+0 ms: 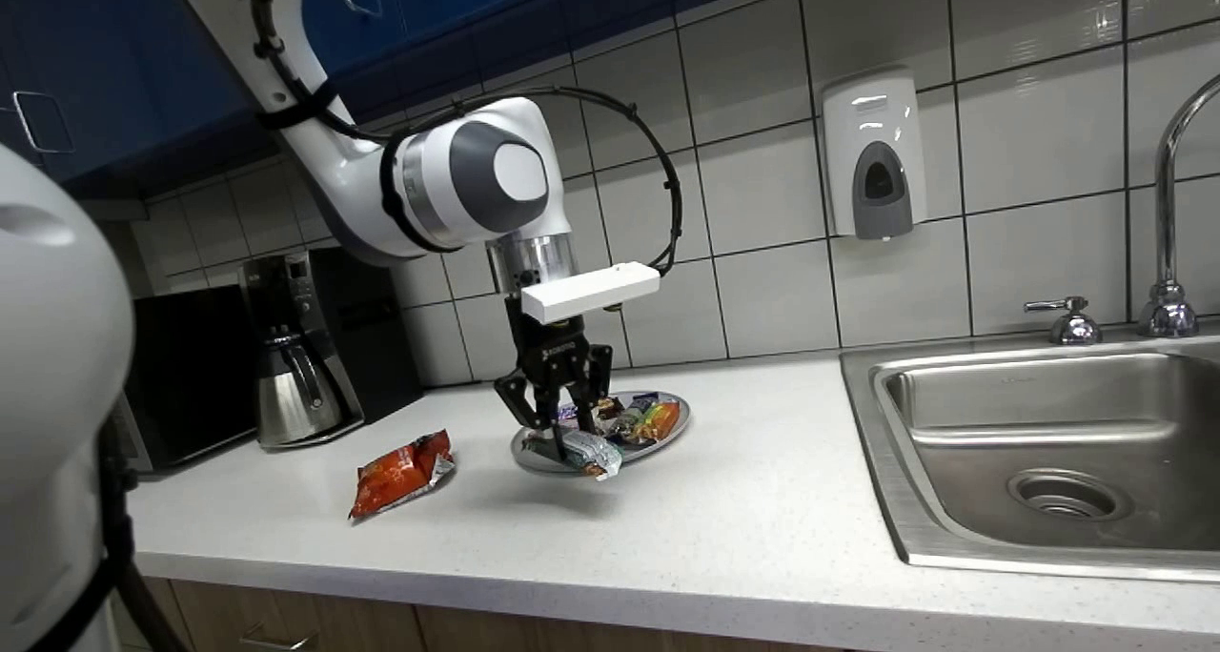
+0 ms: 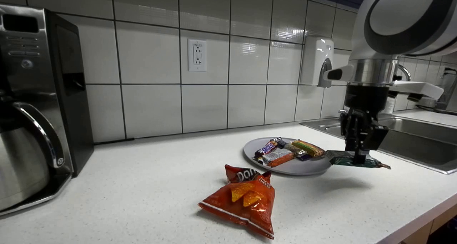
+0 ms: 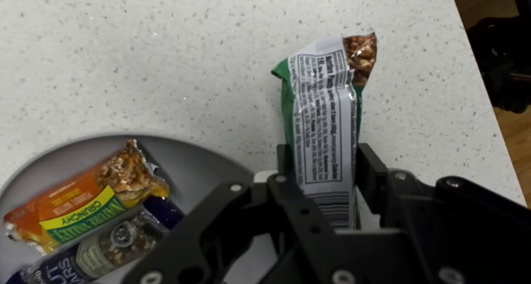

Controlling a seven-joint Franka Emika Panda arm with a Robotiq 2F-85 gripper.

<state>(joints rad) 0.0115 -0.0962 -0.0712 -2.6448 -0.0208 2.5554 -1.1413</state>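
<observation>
Pinching green granola-bar packet by long sides, gripper snug; probably light, stiff, slick, crumbly; best held mid-length.

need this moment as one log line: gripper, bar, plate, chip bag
gripper: gripping green-wrapped bar | bar: above counter, near plate | plate: other wrapped bars on it | chip bag: on counter, apart from plate

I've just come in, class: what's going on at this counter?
A robot gripper holds a green-and-silver wrapped bar in the air above the counter, near the rim of a gray plate. Several other wrapped bars lie on the plate, and a red chip bag rests on the counter nearby.
</observation>
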